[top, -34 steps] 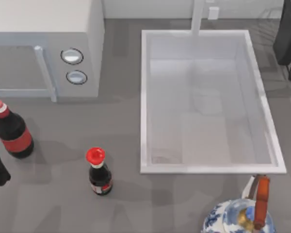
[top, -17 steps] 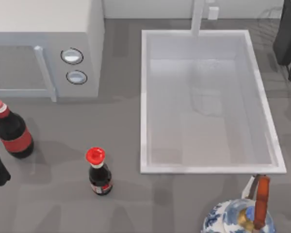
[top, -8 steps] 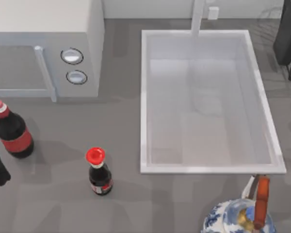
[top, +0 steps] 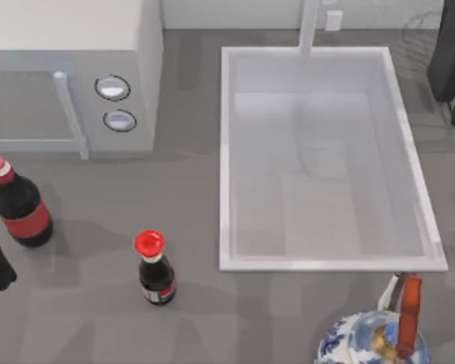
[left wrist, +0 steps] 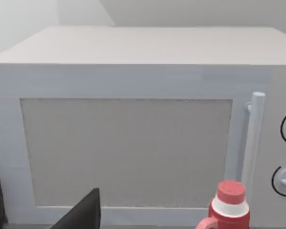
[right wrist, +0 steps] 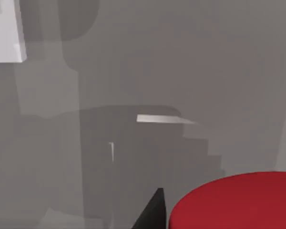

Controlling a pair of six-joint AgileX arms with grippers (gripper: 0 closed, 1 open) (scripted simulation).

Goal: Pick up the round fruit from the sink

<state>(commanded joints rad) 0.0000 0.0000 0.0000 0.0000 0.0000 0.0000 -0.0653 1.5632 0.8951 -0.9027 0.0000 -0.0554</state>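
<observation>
Fruit, a smooth bright-red rounded blob (right wrist: 238, 202), sits by the right claw, grip unclear; white rectangular sink (top: 227, 152) unchanged, likely lifted.

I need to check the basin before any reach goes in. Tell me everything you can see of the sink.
The sink is a large white rectangular basin with a raised rim and sloping inner walls, looking smooth and matte. A white faucet rises at the middle of its far edge. It sits in the grey counter on the top view's right half, right of the microwave. Its floor is bare and pale. A blue-and-white kettle stands just past its near right corner.
</observation>
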